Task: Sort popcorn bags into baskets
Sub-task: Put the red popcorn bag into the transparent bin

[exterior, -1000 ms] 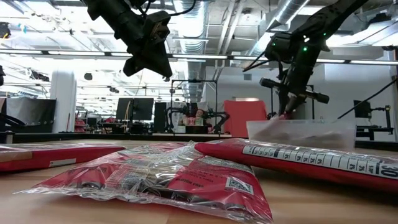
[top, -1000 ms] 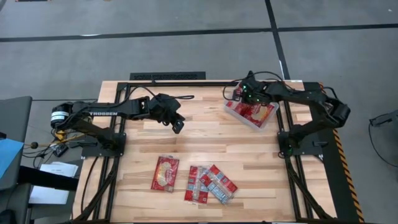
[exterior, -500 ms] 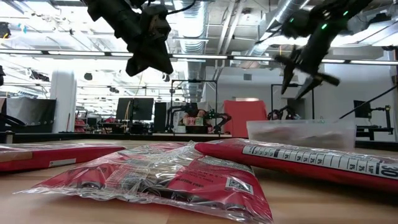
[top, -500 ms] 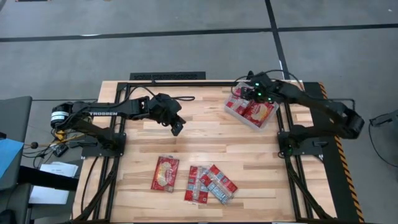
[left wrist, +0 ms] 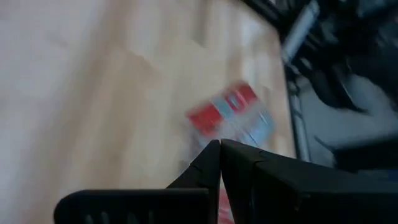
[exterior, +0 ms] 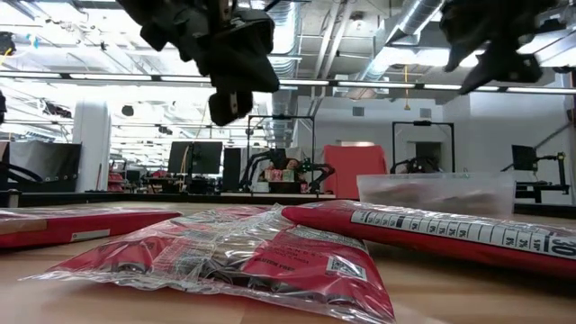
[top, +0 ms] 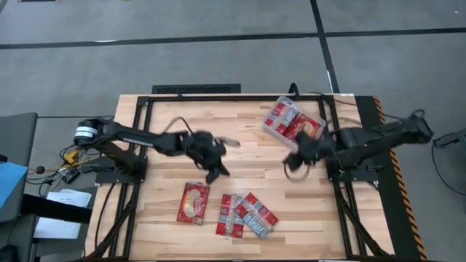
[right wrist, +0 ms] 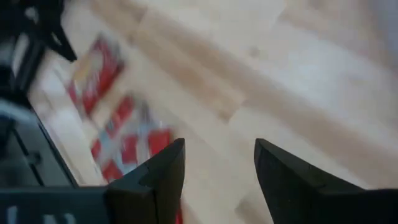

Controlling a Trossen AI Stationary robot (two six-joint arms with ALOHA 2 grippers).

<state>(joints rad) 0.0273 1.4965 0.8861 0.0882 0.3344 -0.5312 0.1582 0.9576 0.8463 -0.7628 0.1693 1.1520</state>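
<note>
Two grippers of mine hang over the table (top: pixel 167 196), both empty. My left gripper (top: pixel 218 172) has its fingers (left wrist: pixel 211 163) pressed together, clenched on nothing; it hovers above bare wood, with a lone bag (top: pixel 194 202) showing a cream oval lying just beyond and below its tips. My right gripper (top: pixel 293 161) has its fingers (right wrist: pixel 163 167) spread apart, released, nothing between them. Past my right jaws, on the wood, lies the cluster of bags (top: pixel 246 215), red with blue and white panels, overlapping one another; the lone bag sits beside that cluster, apart from it. Behind my right gripper, near the table's far edge, stands the basket (top: pixel 279 105), a clear tub with red bags (top: pixel 291 125) already lying in it. From table height the basket (exterior: pixel 432 191) shows behind the nearest bags, and both my grippers hang well above the wood
</note>
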